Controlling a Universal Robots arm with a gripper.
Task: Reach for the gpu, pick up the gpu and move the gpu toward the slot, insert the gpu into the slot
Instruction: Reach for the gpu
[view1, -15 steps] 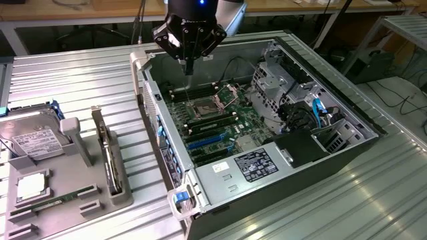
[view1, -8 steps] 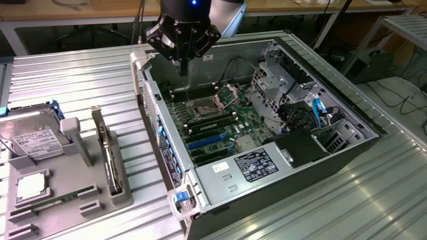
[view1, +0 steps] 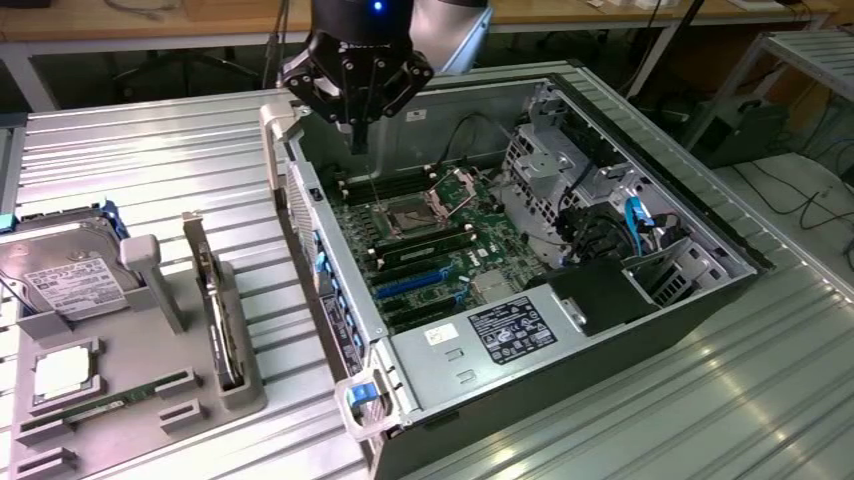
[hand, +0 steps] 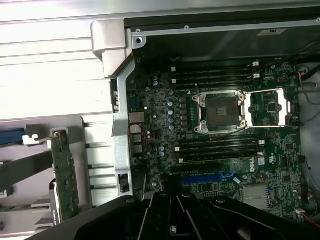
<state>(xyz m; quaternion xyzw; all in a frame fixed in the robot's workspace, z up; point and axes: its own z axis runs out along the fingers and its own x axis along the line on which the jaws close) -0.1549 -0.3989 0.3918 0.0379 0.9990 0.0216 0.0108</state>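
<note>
In the exterior view the arm (view1: 451, 30) is cut off at twelve o'clock, the grey holder (view1: 134, 348) runs off the edge at eight o'clock, the edge-on gpu (view1: 211, 290) hides its faces, and the label on the hard drive (view1: 67, 275) is unreadably small.

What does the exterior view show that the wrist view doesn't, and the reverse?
Exterior view: the hard drive, square silver chip and memory stick on the grey tray; the power supply, drive cage and blue cables; the hand hanging above the open case, away from the gpu.
Wrist view: a straight-down look at the board, Dell logo readable.
Both: the gpu standing on edge in its holder outside the case, the open CPU socket, a blue slot.
</note>
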